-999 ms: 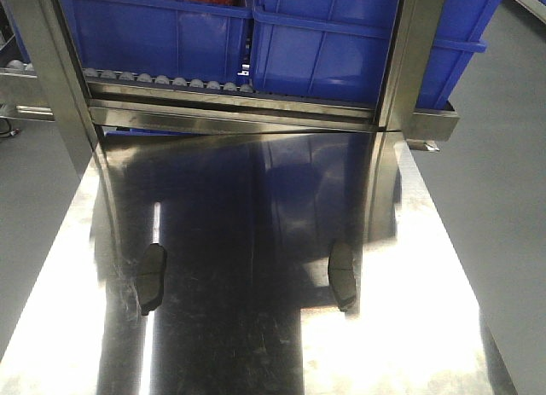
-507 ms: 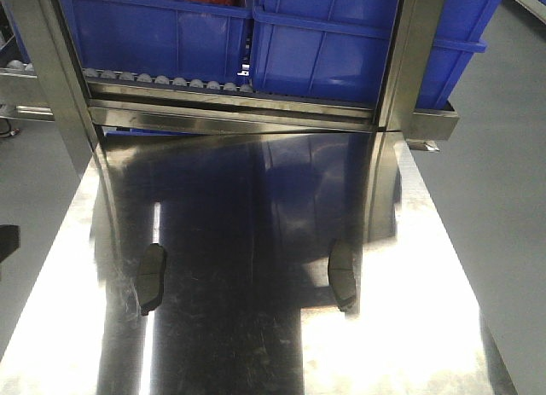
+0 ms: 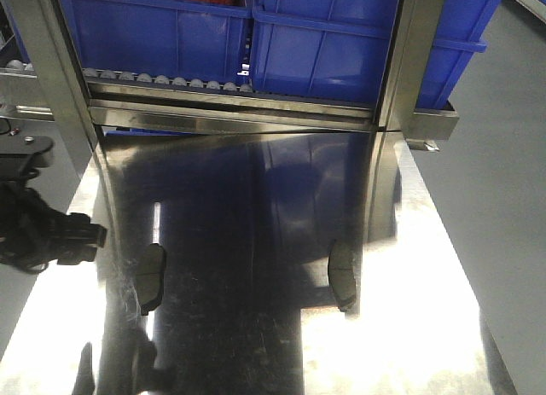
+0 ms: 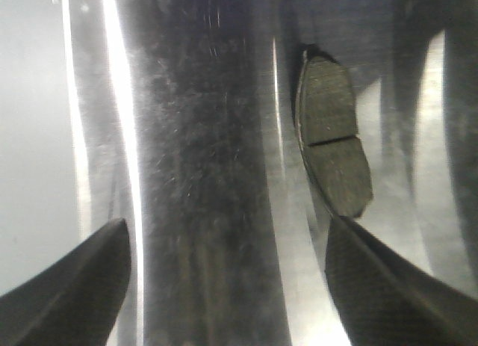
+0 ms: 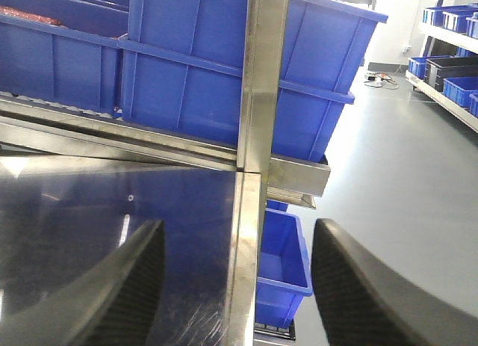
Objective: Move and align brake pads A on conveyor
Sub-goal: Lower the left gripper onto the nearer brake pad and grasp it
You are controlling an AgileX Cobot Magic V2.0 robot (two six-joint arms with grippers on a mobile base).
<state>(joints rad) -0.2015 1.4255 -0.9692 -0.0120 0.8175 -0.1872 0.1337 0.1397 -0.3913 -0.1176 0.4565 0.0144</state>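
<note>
Over the steel table [image 3: 426, 327], left end effector [image 4: 228, 230] hangs open near a brake pad [image 4: 332, 137].
Pad lies off-centre by one finger [image 4: 381, 294]; closing now could knock it skidding.

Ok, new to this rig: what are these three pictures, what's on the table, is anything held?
This is a two-armed robot. The front view looks down on a shiny steel table with blue bins racked behind. Two brake pads lie there: the left pad and the right pad. The other two views are cameras on the wrists, looking forward. The left gripper is open and empty, close by the left pad. The right gripper is open and empty, at the table's right edge.
</note>
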